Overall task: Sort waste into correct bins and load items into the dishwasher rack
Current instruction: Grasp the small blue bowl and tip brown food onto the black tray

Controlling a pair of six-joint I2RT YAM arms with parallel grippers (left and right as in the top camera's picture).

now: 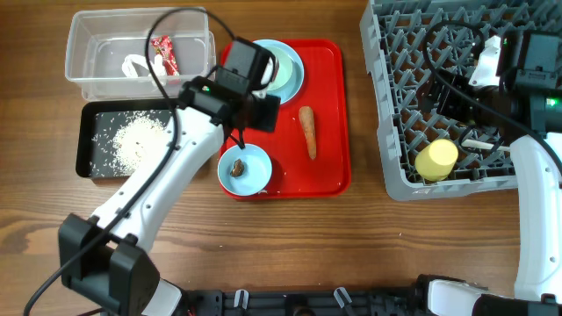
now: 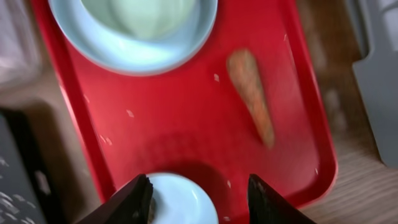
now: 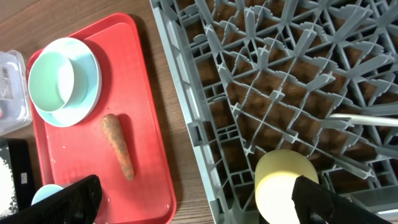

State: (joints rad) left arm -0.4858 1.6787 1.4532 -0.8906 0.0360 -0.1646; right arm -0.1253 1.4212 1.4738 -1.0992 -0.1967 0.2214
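Observation:
My left gripper [image 1: 239, 139] [image 2: 199, 200] is open and is moving towards a small pale blue bowl [image 1: 245, 169] [image 2: 186, 204] on the flat red tray [image 1: 327, 96]. A brown food scrap [image 1: 238, 166] lies in that bowl. The orange carrot [image 1: 307, 132] [image 2: 252, 96] [image 3: 118, 146] lies on the tray. A pale blue plate [image 1: 294, 83] [image 2: 134, 53] [image 3: 93, 87] carries another bowl [image 3: 53, 78]. My right gripper [image 1: 470, 83] [image 3: 196, 202] is open and empty over the grey dishwasher rack [image 1: 395, 114] [image 3: 280, 74], which holds the yellow cup [image 1: 436, 160] [image 3: 283, 183] and white spoon [image 1: 479, 143] [image 3: 364, 119].
The clear tub [image 1: 88, 35] at the back left holds a red wrapper [image 1: 164, 54] and white tissue [image 1: 136, 66]. The black tub [image 1: 88, 145] in front of it holds loose rice [image 1: 136, 140]. Bare wooden table lies between the tray and the rack.

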